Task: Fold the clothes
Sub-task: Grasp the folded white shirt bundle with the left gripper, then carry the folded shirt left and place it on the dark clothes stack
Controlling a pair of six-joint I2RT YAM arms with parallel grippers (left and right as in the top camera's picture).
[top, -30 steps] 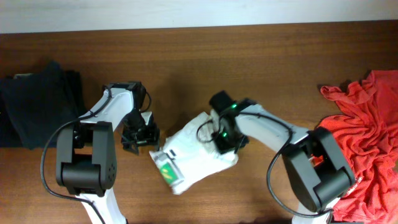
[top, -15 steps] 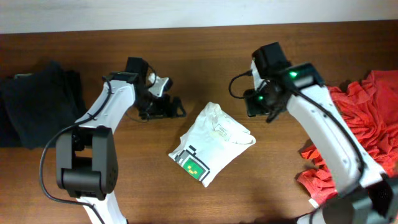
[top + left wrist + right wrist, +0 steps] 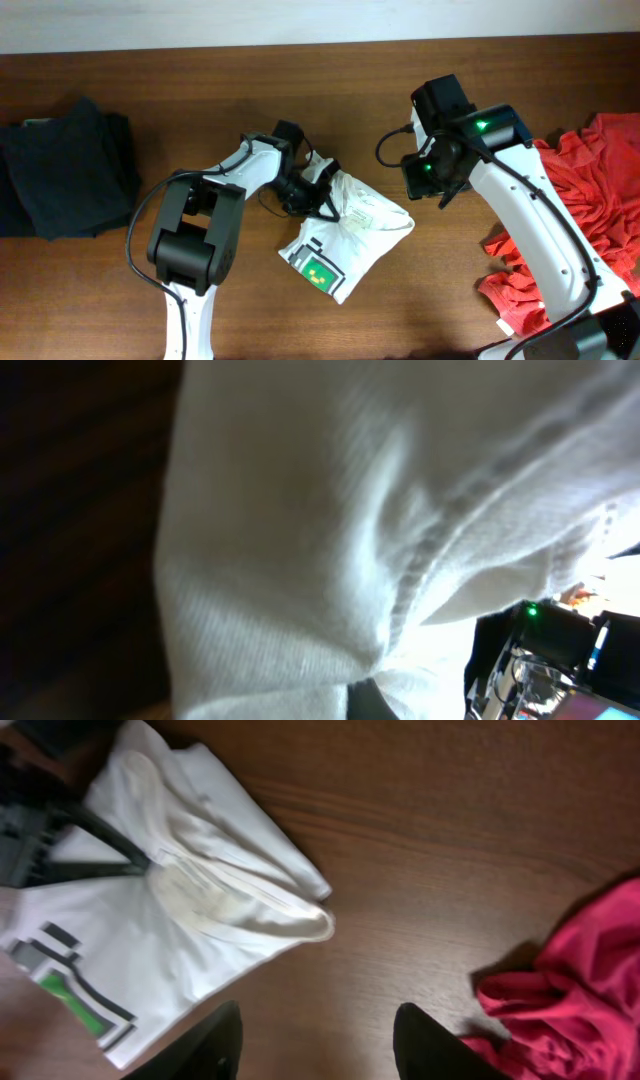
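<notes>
The white T-shirt (image 3: 352, 232) lies folded in a compact packet at the table's middle, its green-and-black pixel print (image 3: 320, 270) facing up. My left gripper (image 3: 322, 192) is shut on the packet's upper left edge. White cloth (image 3: 300, 510) fills the left wrist view and gathers to a pinch at the bottom. My right gripper (image 3: 320, 1050) hovers open over bare wood to the right of the white T-shirt (image 3: 200, 940), nothing between its fingers. The red T-shirt (image 3: 590, 200) lies crumpled at the right edge, and in the right wrist view the red T-shirt (image 3: 570, 985) sits beside the right finger.
A dark, black cloth pile (image 3: 60, 165) sits at the far left of the wooden table (image 3: 330, 90). The right arm (image 3: 520, 220) stretches between the white packet and the red heap.
The left gripper moved right onto the white T-shirt's upper left edge and shut on it. The right gripper has stayed open and nearly still after lifting off the shirt.
</notes>
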